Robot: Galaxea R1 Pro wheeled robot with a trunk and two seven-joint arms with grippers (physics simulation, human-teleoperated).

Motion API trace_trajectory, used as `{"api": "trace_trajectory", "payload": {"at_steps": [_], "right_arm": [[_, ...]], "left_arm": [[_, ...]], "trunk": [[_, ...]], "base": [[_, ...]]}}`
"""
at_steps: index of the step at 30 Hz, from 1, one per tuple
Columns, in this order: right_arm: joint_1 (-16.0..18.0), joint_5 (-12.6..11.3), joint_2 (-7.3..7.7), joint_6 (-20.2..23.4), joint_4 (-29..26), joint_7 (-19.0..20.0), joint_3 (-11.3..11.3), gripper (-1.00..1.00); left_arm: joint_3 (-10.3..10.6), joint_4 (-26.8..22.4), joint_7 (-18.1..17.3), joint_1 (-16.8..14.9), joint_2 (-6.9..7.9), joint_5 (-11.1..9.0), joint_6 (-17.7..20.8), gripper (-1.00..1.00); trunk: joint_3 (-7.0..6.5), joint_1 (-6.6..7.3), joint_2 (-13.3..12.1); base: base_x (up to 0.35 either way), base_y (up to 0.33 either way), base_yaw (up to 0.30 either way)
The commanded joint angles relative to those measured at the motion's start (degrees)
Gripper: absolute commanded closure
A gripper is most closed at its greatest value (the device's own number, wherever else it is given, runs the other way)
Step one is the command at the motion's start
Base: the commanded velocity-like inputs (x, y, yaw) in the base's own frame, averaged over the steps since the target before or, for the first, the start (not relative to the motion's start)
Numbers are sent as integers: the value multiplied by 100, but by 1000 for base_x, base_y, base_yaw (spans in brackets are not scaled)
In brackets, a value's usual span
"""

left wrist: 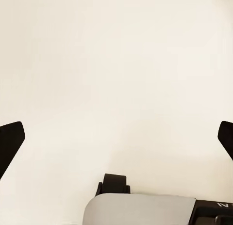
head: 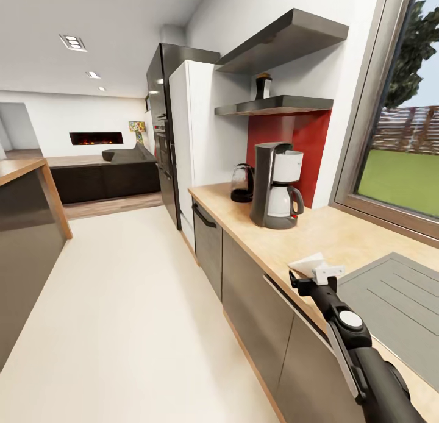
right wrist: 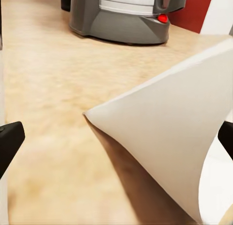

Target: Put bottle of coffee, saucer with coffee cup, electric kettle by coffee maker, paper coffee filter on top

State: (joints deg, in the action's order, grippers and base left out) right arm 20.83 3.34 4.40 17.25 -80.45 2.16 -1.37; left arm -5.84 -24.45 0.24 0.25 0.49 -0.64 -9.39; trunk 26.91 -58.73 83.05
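— Beige wood-grain counter [head: 341, 237] runs along the wall under a window, red backsplash behind, pale floor beside it?

— Yes. The coffee maker [head: 275, 185] stands on it, the kettle [head: 242, 183] just beyond.

— Any writing?

— None legible.

— And the right gripper [head: 319, 275]?

— Spread wide, fingers either side of the white filter [right wrist: 170, 142] on the counter; contact can't be told. The left gripper [left wrist: 116, 137] gapes wide, holding nothing.

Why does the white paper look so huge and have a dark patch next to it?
In the right wrist view the paper coffee filter sits very close to the camera, so it looks giant; the dark patch is its shadow on the kitchen countertop. In the head view it looks small.
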Motion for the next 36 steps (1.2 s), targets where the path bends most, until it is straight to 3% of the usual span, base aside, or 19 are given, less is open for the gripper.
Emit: {"api": "trace_trajectory", "payload": {"at_steps": [1,30,36], "right_arm": [[3,32,0,33,-1,22,-4,-100],[2,-52,0,25,12,21,-3,-100],[1,-52,0,24,12,21,-3,-100]], "left_arm": [[-5,-7,2,2,-2,-6,-7,-100],[-5,-7,2,1,-2,-6,-3,-100],[-5,-7,2,1,-3,-6,-2,-100]], "trunk": [[5,0,3],[5,0,3],[77,-88,163]], "base": [[0,0,0],[0,0,0],[0,0,0]]}}
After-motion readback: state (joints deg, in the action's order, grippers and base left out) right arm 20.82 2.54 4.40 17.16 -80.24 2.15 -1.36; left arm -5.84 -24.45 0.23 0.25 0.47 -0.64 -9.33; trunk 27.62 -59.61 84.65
